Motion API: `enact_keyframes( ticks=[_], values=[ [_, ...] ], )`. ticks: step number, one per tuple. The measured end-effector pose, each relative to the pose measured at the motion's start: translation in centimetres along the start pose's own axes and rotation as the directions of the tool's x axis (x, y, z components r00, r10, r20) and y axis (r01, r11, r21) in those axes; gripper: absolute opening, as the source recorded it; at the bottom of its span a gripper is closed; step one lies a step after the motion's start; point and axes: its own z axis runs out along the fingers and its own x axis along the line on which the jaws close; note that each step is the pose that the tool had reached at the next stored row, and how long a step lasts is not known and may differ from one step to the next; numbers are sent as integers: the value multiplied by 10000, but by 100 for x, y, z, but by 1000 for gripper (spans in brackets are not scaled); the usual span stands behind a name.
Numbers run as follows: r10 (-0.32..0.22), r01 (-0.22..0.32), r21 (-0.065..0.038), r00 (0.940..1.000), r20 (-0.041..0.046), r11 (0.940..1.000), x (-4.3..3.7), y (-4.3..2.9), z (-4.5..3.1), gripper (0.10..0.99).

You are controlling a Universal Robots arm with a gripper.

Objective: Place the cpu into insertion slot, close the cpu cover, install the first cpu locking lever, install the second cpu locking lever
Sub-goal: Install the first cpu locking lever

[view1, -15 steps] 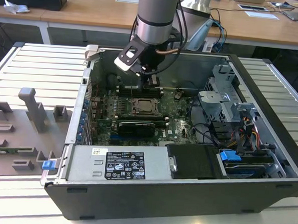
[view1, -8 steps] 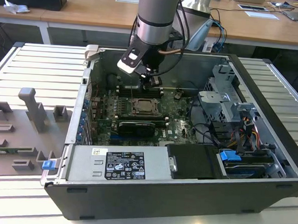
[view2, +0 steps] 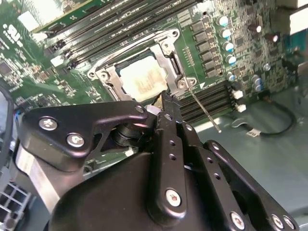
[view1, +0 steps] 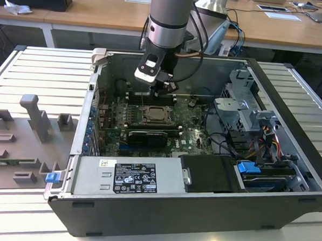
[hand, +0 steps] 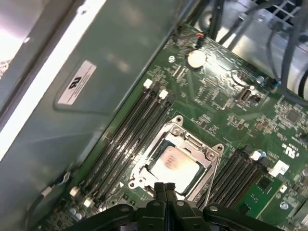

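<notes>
Arm: the gripper [view1: 166, 90] hangs inside the open computer case [view1: 291, 106]. In the exterior view it's at about 12 o'clock of the insertion slot [view1: 153, 116], just above the green board [view1: 195, 136].
Pincer: fingers are pressed together in both wrist views with nothing between them, tips hovering close over the slot's edge.
Chip: the cpu [hand: 174, 162] sits in the insertion slot, mid-board, pale top showing.
Cover: the cpu cover [hand: 192, 143] looks to be lying flat, framing the chip.
Lever: a thin wire lever [view2: 204, 109] pokes out free from a slot corner, across the memory slots [view2: 211, 98]; unlatched, by my judgement.
Power supply box [view1: 128, 175]: at 6 o'clock of the slot in the exterior view, well apart.
Risk one: the closed tips slip off that thin, round, springy wire and it snaps back.
Risk two: a push off-line scrapes the board or the memory slots alongside.
Risk three: if the cover isn't fully flat, forcing the lever could strain the chip or the pins beneath.
</notes>
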Motion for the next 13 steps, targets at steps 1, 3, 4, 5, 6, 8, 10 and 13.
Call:
enact_keyframes(
  ticks=[1, 3, 4, 5, 6, 8, 10, 13],
  values=[
    [-155, 155, 15, 9999, -2, 9999, 0, 0, 0, 110],
    [-382, 382, 36, 9993, -7, 9993, 0, 0, 0, 110],
    [-617, 617, 57, 9981, -12, 9981, 0, 0, 0, 110],
    [-770, 770, 71, 9970, -16, 9970, 0, 0, 0, 110],
    [-982, 983, 91, 9952, -21, 9951, 0, 0, 0, 110],
    [-1449, 1450, 133, 9894, -34, 9893, 0, 0, 0, 110],
    [-1971, 1972, 179, 9804, -51, 9802, 0, 0, 1, 110],
    [-2599, 2600, 236, 9656, -76, 9653, 0, 0, 1, 110]
  ],
)
